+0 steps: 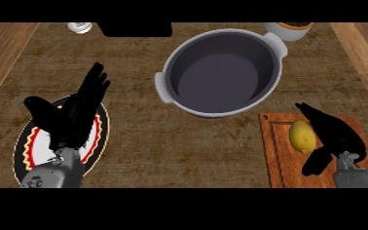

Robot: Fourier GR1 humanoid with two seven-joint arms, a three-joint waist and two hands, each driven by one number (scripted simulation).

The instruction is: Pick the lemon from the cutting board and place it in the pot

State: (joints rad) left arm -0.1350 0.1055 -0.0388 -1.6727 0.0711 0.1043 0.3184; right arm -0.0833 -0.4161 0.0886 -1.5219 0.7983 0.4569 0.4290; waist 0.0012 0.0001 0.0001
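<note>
Head view: right hand [332,137] low on the cutting board [279,151], fingers spread wide, holding nothing. Lemon [303,136] lies on the board just left of its palm, touching or nearly so. Grey pot [167,85] stands up-left of that hand. Left hand [78,109] rests open, fingers up, over a plate [22,151] on the bench [179,151].

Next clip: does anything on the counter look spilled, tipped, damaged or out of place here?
Nothing stands out. The yellow lemon lies on the reddish wooden cutting board, the grey two-handled pot stands upright and empty, and the round black, red and white plate lies flat under the left hand.
</note>
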